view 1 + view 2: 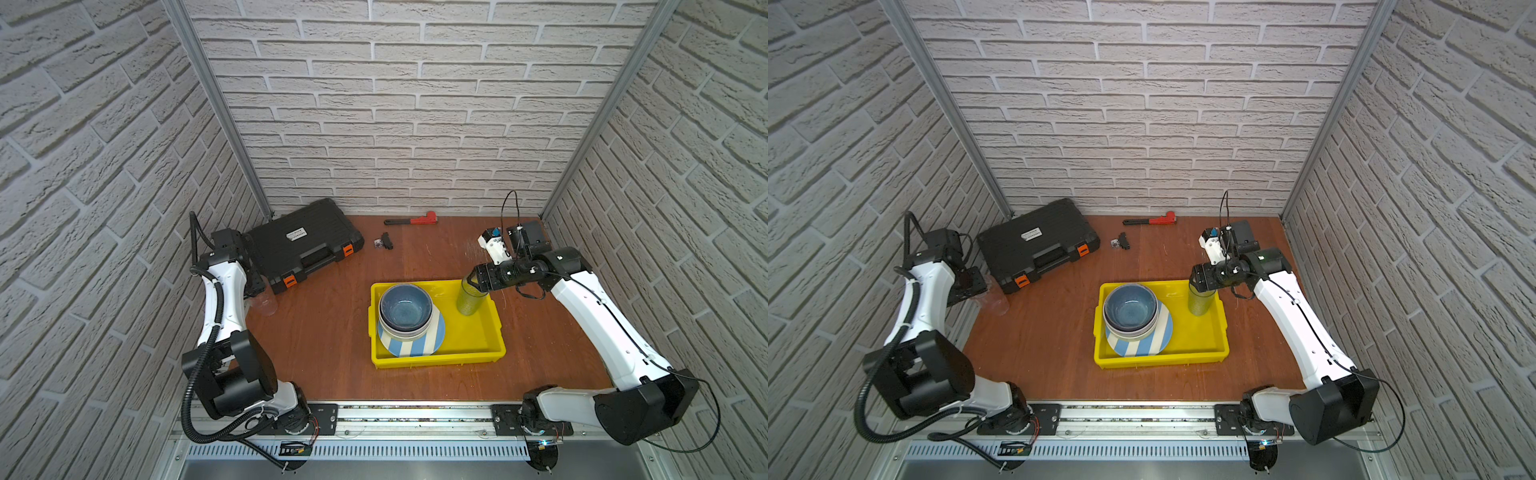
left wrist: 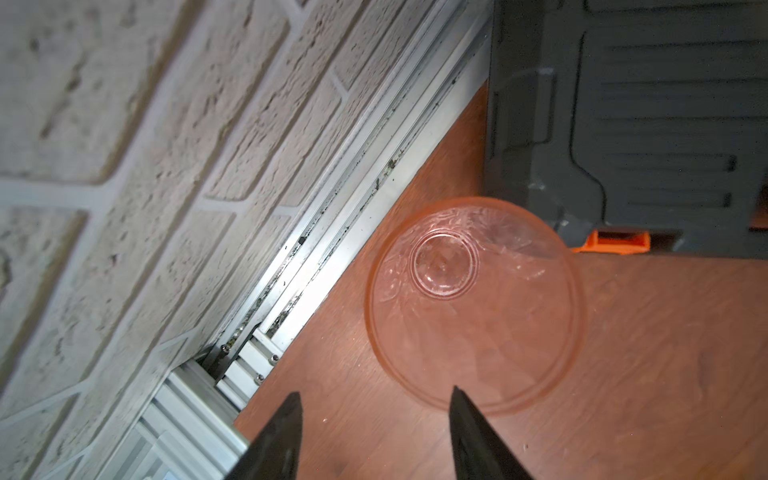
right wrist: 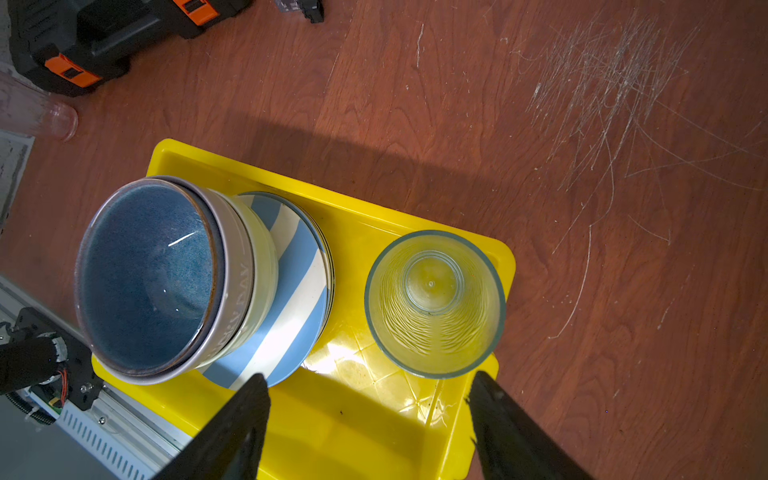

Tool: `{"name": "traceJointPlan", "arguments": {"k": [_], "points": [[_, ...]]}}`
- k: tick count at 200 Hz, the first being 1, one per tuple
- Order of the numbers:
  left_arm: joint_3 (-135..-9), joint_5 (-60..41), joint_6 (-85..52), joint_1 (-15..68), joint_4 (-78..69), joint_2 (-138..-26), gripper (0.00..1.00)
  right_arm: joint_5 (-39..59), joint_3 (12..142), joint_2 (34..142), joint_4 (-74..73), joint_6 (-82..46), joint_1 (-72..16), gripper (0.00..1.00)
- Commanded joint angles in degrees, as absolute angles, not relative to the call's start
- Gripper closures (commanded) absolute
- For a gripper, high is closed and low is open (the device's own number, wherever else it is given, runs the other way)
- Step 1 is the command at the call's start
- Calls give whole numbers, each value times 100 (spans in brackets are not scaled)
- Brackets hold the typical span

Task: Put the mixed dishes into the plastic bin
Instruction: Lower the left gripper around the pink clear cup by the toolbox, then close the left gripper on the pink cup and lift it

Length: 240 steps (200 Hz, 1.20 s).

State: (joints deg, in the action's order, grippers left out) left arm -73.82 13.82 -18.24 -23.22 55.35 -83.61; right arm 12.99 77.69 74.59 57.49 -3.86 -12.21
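Observation:
The yellow plastic bin [image 1: 436, 359] stands mid-table. In its left half a blue bowl [image 1: 405, 307] nests in paler bowls on a blue-white striped plate [image 1: 415, 347]. A greenish tumbler [image 1: 469, 301] stands upright in the bin's back right corner. My right gripper [image 3: 369, 376] hovers open just above it, holding nothing, with the tumbler [image 3: 434, 303] ahead of the fingertips. A pink tumbler [image 1: 266, 303] stands upright on the table by the left wall. My left gripper [image 2: 376, 392] is open over it, one fingertip [image 2: 457, 395] across the rim of this tumbler [image 2: 473, 303].
A black tool case [image 1: 303, 245] with orange latches lies at the back left, right behind the pink tumbler. A red pipe wrench [image 1: 415, 219] and a small black part [image 1: 384, 241] lie near the back wall. An aluminium rail [image 2: 332, 208] runs along the left wall.

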Motion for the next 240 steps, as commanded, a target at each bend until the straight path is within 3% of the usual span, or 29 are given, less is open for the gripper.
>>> {"name": "traceJointPlan", "arguments": {"k": [1, 103, 140, 189, 240], "points": [[-7212, 1389, -1961, -2398, 5098, -8444, 52, 1380, 7623, 7266, 5564, -479, -1208, 24], [-7128, 1143, -1929, -2610, 4878, -8815, 60, 1452, 7428, 7242, 5354, -422, -1213, 24], [-7128, 1091, -1925, -2622, 4893, -8941, 70, 1476, 7309, 7238, 5309, -413, -1212, 24], [-7148, 1027, -1901, -2621, 4966, -9079, 75, 1459, 7205, 7198, 5229, -416, -1207, 24], [-7153, 796, -1893, -2611, 4957, -9001, 94, 1282, 7293, 7116, 5308, -409, -1213, 24]]}}
